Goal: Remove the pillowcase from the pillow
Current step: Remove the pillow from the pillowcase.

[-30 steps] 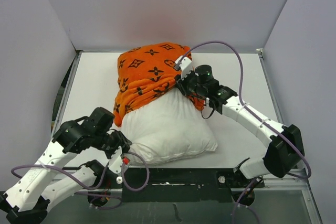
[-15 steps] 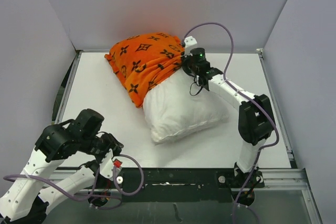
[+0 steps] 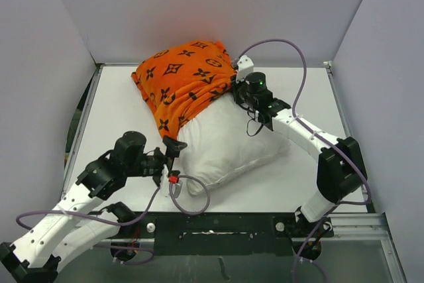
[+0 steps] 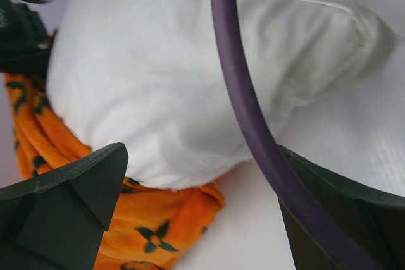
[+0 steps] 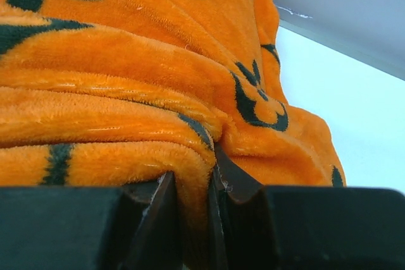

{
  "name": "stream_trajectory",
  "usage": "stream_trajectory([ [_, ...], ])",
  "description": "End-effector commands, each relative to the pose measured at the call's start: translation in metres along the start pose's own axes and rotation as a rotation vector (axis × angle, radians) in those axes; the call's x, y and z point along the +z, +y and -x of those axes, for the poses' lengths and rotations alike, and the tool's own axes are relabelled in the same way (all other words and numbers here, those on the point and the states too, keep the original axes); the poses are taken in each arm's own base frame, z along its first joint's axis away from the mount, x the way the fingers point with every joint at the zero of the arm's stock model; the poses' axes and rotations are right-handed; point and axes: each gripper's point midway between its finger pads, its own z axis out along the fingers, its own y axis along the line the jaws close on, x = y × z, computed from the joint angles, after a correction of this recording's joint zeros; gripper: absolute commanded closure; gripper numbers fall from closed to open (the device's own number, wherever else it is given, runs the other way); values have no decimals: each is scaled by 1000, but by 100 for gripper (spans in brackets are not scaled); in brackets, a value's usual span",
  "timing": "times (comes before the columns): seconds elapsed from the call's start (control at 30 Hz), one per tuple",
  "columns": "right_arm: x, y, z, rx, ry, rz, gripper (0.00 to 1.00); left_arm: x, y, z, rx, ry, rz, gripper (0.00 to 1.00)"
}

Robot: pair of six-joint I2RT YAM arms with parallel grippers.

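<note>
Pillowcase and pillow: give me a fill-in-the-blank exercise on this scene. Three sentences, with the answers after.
1. The pillowcase carries black motifs on a ____ ground.
2. The right claw is ____ on a fold of the pillowcase.
3. The left claw stands ____ beside the bare white pillow, holding nothing.
Missing words: orange; shut; open.

A purple cable crosses the gap between the left end effector and the pillow
</note>
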Motion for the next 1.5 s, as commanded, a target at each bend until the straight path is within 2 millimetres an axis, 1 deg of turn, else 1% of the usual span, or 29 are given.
stream_trajectory([
  [0.0,-10,2,-1,43,-3,7,94,19,66,39,168,-198,206,2],
  [0.07,-11,7,-1,43,-1,20,94,38,43,28,264,-199,143,2],
  [0.1,-11,10,-2,46,2,27,94,46,29,24,345,-207,102,2],
  [0.13,-12,12,-1,47,0,35,94,54,19,18,375,-208,80,2],
  [0.2,-13,17,1,49,-4,55,94,67,7,8,423,-206,59,2],
  [0.27,-15,23,2,46,-10,71,94,80,4,2,448,-202,44,2],
  [0.37,-18,31,1,49,-13,95,95,103,7,-11,491,-161,20,2],
  [0.4,-18,33,1,51,-13,103,95,113,6,-17,508,-144,-5,2],
  [0.5,-21,42,1,51,-17,127,96,133,5,-33,596,-83,-74,2],
  [0.57,-22,46,1,49,-15,135,97,144,-1,-43,643,-41,-134,2],
  [0.6,-23,48,1,48,-12,140,97,149,-3,-48,659,-22,-154,10],
  [0.63,-24,48,0,48,-8,140,97,152,-5,-53,679,-3,-174,25],
  [0.67,-26,48,-1,47,-6,140,97,157,-5,-56,697,18,-182,48],
  [0.7,-29,47,-1,51,-8,140,97,161,-1,-57,707,37,-165,82],
  [0.73,-32,46,-1,52,-8,136,98,164,7,-56,705,57,-128,100],
  [0.8,-37,42,-3,53,-2,125,99,164,23,-53,707,91,-70,100],
  [0.87,-43,34,-4,55,4,110,98,153,43,-40,659,88,4,100],
  [0.93,-55,25,4,55,-14,101,91,126,83,-4,589,41,144,100],
  [1.0,-68,14,19,63,-42,102,84,90,131,40,475,-15,288,100],
  [1.03,-76,7,29,70,-60,102,82,70,156,63,388,-51,358,100],
  [1.07,-86,-2,43,78,-89,96,79,50,178,82,247,-90,409,100],
  [1.13,-110,-11,71,80,-165,104,68,7,226,116,40,-159,509,100],
  [1.2,-136,-18,98,78,-239,100,47,-28,263,136,-104,-200,583,100],
  [1.23,-151,-22,110,80,-273,90,38,-43,279,145,-145,-224,612,100],
  [1.27,-167,-26,121,80,-307,78,31,-51,292,151,-177,-238,628,100],
  [1.3,-183,-30,131,78,-343,65,26,-68,304,161,-194,-263,664,100],
  [1.4,-238,-48,157,85,-457,-12,16,-107,344,183,-249,-331,756,100],
  [1.43,-258,-53,163,86,-494,-36,13,-109,358,184,-274,-339,768,100],
  [1.47,-275,-56,167,84,-523,-54,10,-119,369,187,-296,-354,785,100],
])
